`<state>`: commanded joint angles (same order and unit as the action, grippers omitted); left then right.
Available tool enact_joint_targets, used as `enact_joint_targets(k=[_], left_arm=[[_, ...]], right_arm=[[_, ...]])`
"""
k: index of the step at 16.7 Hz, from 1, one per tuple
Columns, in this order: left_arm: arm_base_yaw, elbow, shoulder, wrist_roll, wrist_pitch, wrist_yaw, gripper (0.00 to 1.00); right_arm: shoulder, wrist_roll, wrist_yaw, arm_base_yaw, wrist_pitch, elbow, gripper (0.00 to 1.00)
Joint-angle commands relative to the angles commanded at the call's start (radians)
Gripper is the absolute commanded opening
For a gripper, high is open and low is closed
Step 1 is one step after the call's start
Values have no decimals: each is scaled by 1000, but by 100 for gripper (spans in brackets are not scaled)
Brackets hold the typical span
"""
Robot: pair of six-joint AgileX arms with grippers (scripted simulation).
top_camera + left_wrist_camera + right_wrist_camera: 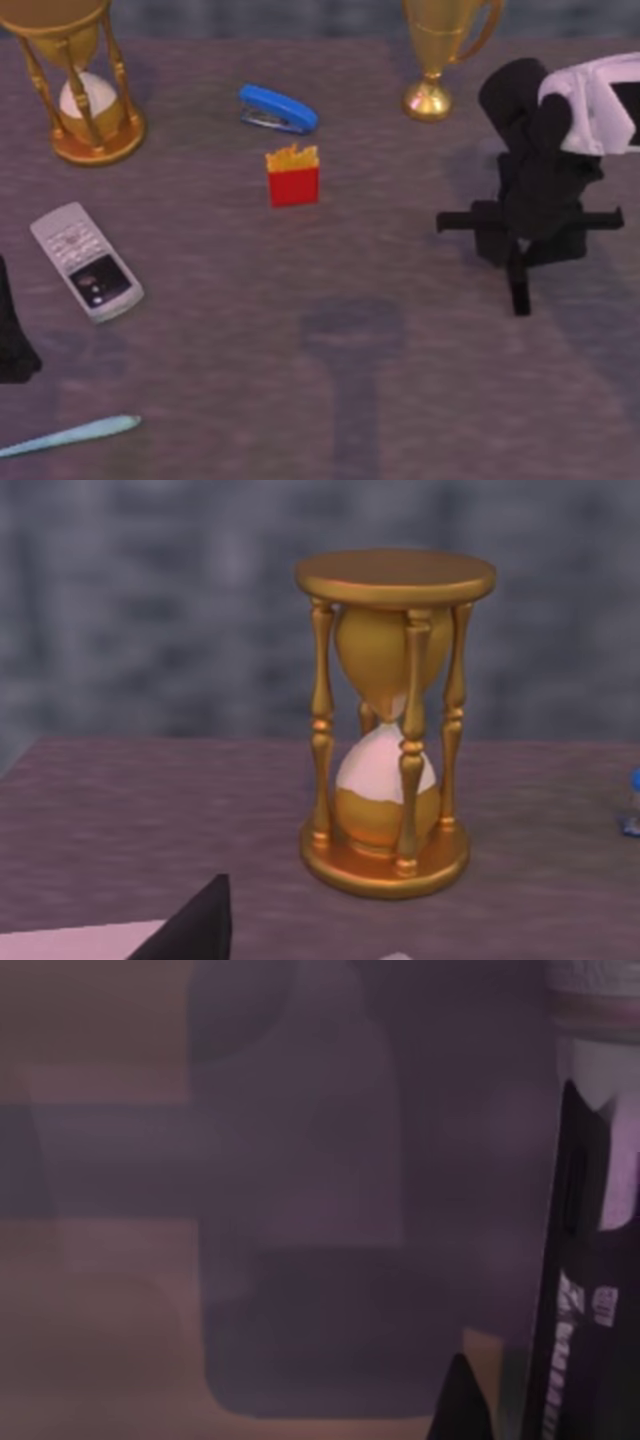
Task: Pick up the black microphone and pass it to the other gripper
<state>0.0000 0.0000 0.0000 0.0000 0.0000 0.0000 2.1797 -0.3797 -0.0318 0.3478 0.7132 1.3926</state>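
Note:
The black microphone (518, 290) is held up off the table at the right. Its slim handle sticks out toward the front edge from under my right gripper (520, 248), which holds it; the head is hidden beneath the arm. In the right wrist view the microphone (575, 1260) runs as a black bar with white markings close beside one pointed fingertip (460, 1400). The right gripper is closed on the microphone. The other gripper, my left gripper (12, 345), is parked at the left edge, open, with one fingertip (205, 920) showing.
A golden hourglass (85, 90) (395, 730) stands at the back left and a gold trophy (435, 60) at the back right. A blue stapler (278, 108) and a red fries box (293, 178) sit mid-table. A grey phone (87, 262) and a pale blue pen (70, 435) lie left.

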Motion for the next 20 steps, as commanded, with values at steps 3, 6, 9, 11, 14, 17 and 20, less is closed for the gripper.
enact_joint_targets(k=[3, 6, 9, 11, 14, 17, 20], left_arm=[[0, 0, 0, 0, 0, 0, 100], [0, 0, 0, 0, 0, 0, 100], [0, 0, 0, 0, 0, 0, 100], [0, 0, 0, 0, 0, 0, 100], [0, 0, 0, 0, 0, 0, 100], [0, 0, 0, 0, 0, 0, 100], [0, 0, 0, 0, 0, 0, 100]], right_arm=[[0, 0, 0, 0, 0, 0, 0], [-56, 15, -14, 1, 9, 18, 0], [-74, 40, 18, 3, -86, -2, 0], [-96, 65, 55, 3, -194, -28, 0], [-138, 113, 124, 2, -413, -88, 0], [-186, 169, 206, 0, -683, -167, 0], [-246, 228, 290, -3, -969, -255, 0]])
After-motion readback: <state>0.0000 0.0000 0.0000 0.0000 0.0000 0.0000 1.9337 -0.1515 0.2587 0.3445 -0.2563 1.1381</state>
